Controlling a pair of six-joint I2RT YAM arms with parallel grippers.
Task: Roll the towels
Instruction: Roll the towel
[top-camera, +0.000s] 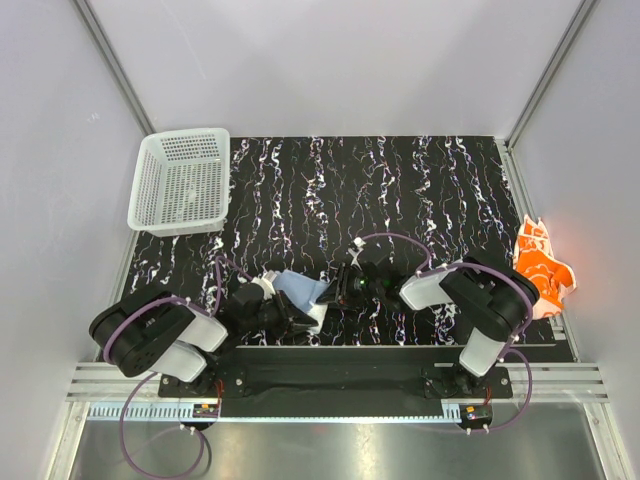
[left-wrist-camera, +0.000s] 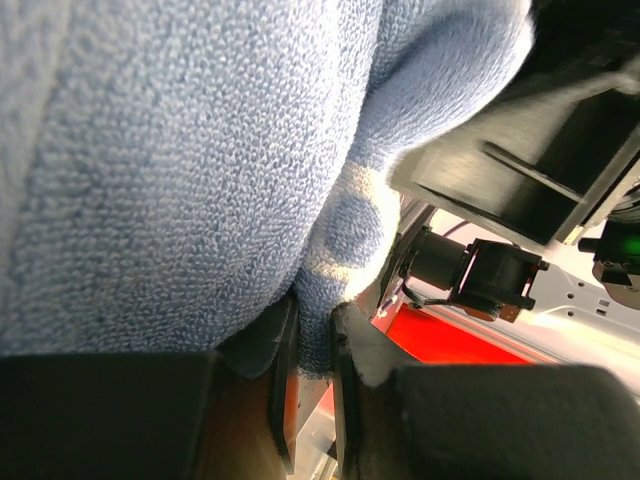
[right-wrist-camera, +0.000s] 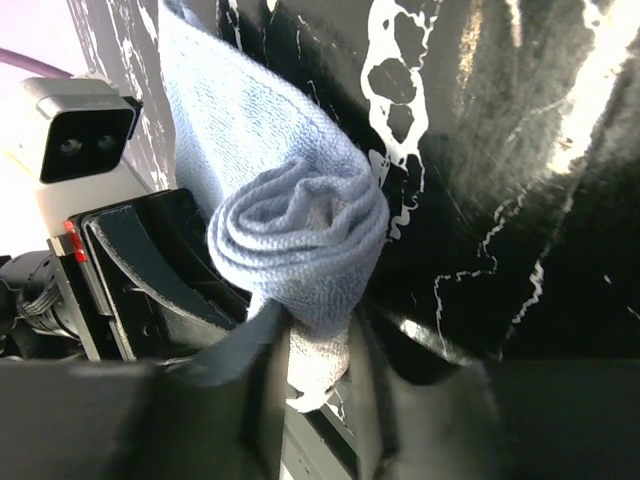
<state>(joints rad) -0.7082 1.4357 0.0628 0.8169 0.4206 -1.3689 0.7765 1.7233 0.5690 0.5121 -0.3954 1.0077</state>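
The left gripper (left-wrist-camera: 312, 345) pinches the light blue towel (right-wrist-camera: 290, 220); the right gripper (right-wrist-camera: 318, 365) clamps its rolled end. The orange towel (top-camera: 540, 262) lies well apart.

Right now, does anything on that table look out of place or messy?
Yes: the orange towel lies crumpled at the far right, straddling the edge of the mat. The blue towel is only half rolled, pinched between the left hand and the right hand near the front. Nothing looks spilled or broken.

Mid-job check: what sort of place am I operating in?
Probably a robot lab test cell: bare white walls in aluminium framing, a black marbled mat, left arm and right arm bolted to a base plate.
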